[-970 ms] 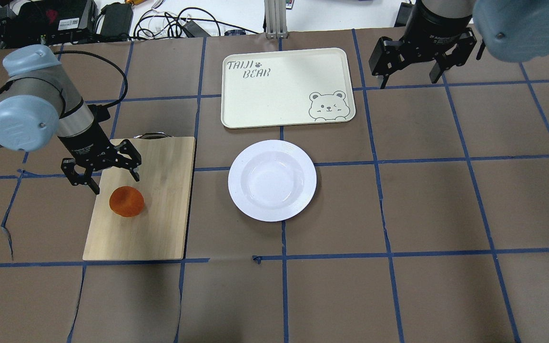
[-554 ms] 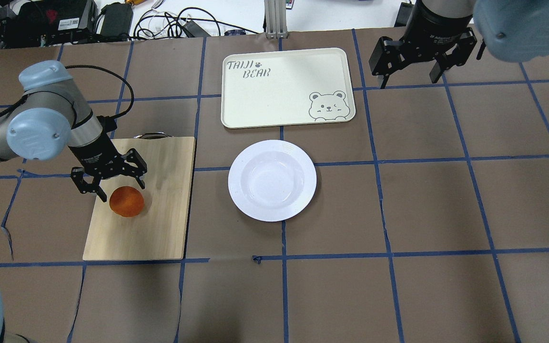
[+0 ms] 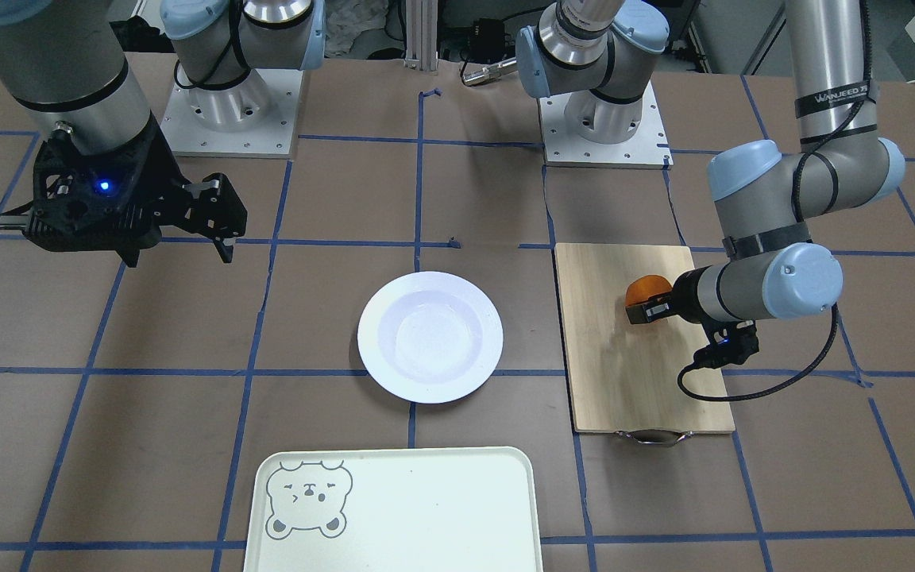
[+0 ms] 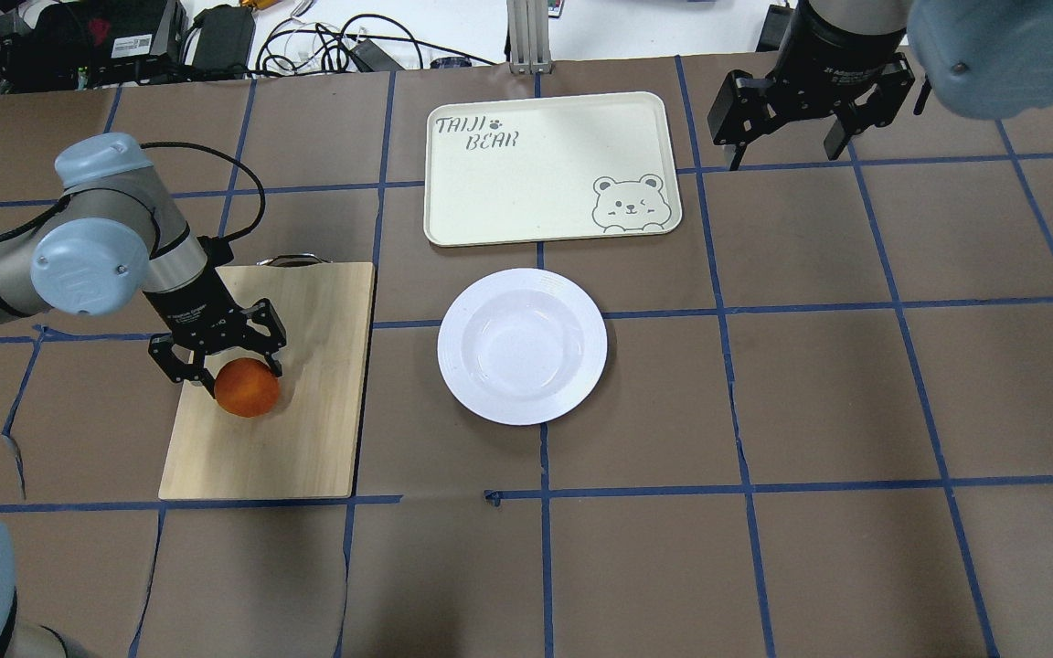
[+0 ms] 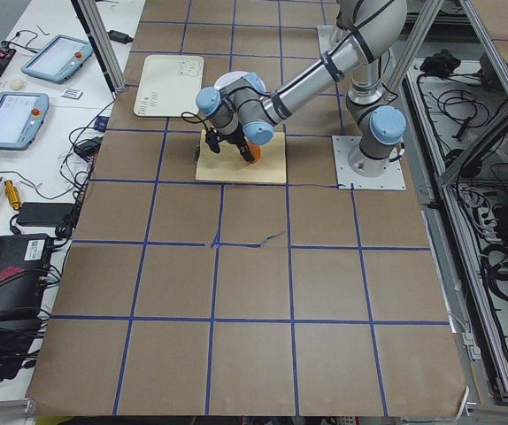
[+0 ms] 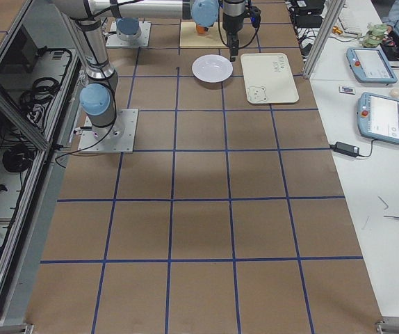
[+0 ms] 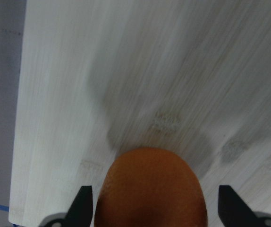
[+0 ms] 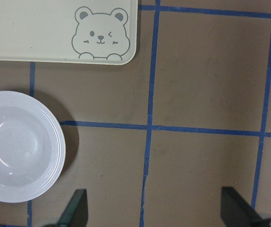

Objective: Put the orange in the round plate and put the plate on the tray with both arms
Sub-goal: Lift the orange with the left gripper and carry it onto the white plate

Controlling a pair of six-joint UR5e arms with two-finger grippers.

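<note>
The orange (image 4: 249, 389) sits on a bamboo cutting board (image 4: 307, 411) at the left. My left gripper (image 4: 232, 370) is lowered over it, open, with one finger on each side. In the left wrist view the orange (image 7: 149, 187) fills the gap between the fingertips (image 7: 85, 204), with a small space left on the right side. The round plate (image 4: 581, 311) lies empty at the table's middle, with the tray (image 4: 545, 201) just beyond it. My right gripper (image 4: 782, 151) hangs open and empty above the far right. It looks down on the plate (image 8: 55, 142) and the tray (image 8: 55, 33).
The cutting board (image 3: 624, 373) has a metal handle (image 3: 652, 435) on its far end. The brown table is marked with a blue tape grid. Cables and electronics (image 4: 79, 41) lie past the far edge. Both arm bases (image 3: 227, 111) stand at the robot's side.
My left gripper has come down over the board until its open fingers straddle the orange. The right arm, plate and tray have not moved.
</note>
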